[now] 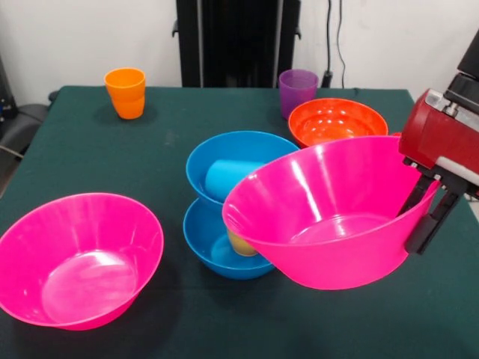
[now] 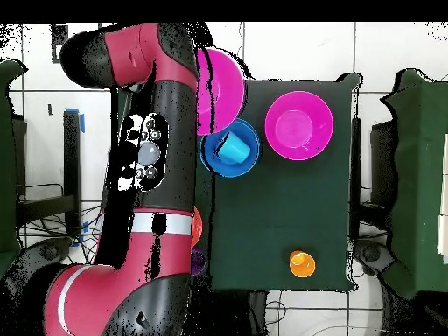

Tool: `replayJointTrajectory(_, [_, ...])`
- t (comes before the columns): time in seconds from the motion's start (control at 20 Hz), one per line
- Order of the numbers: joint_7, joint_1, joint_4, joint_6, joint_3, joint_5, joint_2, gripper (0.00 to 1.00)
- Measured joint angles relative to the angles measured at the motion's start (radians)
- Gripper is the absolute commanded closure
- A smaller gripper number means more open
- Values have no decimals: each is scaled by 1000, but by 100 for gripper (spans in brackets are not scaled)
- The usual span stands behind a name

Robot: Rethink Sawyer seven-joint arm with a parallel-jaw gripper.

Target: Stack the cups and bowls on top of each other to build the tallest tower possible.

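green table (image 1: pixel 90 161), white wall (image 1: pixel 75 37), tiled floor (image 2: pixel 289 52)

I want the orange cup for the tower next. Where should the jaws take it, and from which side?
Judging by its pose, the orange cup stands upright with its mouth up, alone near a far table corner. Best to come straight down from above and close across its rim or upper wall; nothing stands beside it to get in the way.

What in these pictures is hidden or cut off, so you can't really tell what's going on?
- Front view: the held pink bowl covers most of the yellow cup and part of the blue bowls.
- Front view: the gripper is cut by the right edge; no red cup shows.
- Overhead view: the arm hides the gripper, most of the orange-red bowl and purple cup.
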Motion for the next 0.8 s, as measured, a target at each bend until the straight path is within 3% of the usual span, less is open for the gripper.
replayJointTrajectory(0.65, [0, 0, -36, 43, 0, 0, 27, 100])
replayJointTrajectory(0.8, [0, 0, -62, 90, -3, 0, 33, 100])
